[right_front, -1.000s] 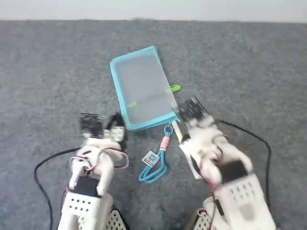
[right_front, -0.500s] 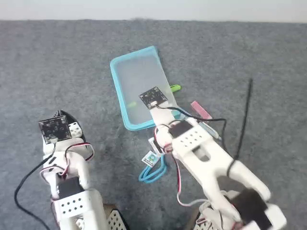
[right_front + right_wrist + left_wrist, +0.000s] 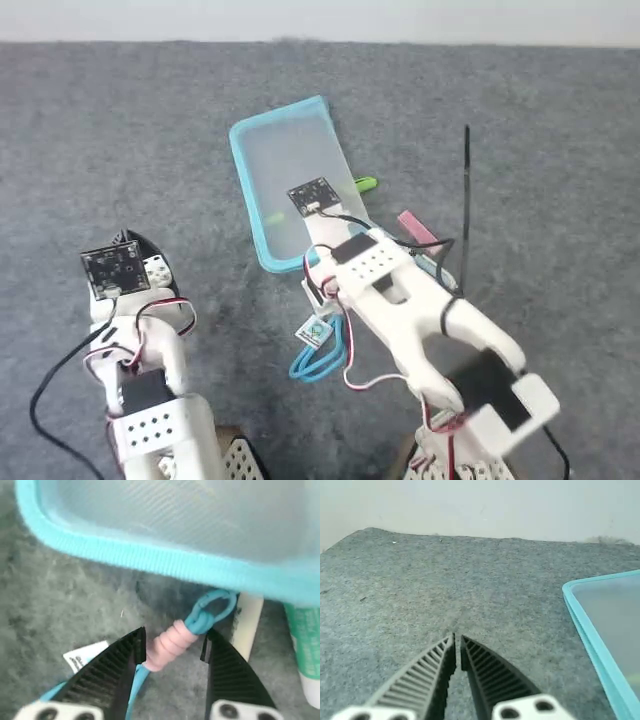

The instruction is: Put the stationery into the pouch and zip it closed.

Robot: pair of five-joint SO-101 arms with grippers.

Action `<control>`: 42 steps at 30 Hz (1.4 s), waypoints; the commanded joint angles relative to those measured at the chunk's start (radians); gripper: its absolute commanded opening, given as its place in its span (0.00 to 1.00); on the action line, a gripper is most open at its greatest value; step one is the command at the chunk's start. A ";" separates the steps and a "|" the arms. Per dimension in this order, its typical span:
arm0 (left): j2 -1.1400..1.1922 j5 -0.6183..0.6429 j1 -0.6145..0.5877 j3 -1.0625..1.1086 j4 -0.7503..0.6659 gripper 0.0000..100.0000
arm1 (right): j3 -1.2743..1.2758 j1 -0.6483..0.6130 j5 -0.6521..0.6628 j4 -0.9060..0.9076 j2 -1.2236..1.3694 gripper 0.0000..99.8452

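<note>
Grey felt covers the table (image 3: pixel 120 130) right out to a pale wall at the far edge. On it lies the pouch (image 3: pixel 290 185), translucent with a teal border, its far end tilted away from my arms. A green pen tip (image 3: pixel 366 184) pokes out beside its right edge, and a pink item (image 3: pixel 418 228) lies near the right arm. From the pouch's near end trails a blue cord (image 3: pixel 320 355) carrying a small white tag (image 3: pixel 316 331); the tag has print, but I cannot read it. The right wrist view also catches a green-and-white tube (image 3: pixel 305 665) with lettering too blurred to make out, beside a white stick (image 3: pixel 246 625).

My right arm (image 3: pixel 400 290) is stretched forward and bent down over the pouch's near edge. The right gripper (image 3: pixel 173 639) has its jaws spread to either side of the pink bead (image 3: pixel 167 645) on the cord, just below the teal rim. My left arm (image 3: pixel 140 340) sits folded back, well apart from the pouch, and the left gripper (image 3: pixel 457 655) hovers over bare felt with its jaws nearly pressed together, holding nothing.
</note>
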 commanded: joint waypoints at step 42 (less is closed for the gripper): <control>0.009 -0.109 0.186 -0.269 0.575 0.13 | 0.130 0.203 0.368 0.229 -0.792 0.01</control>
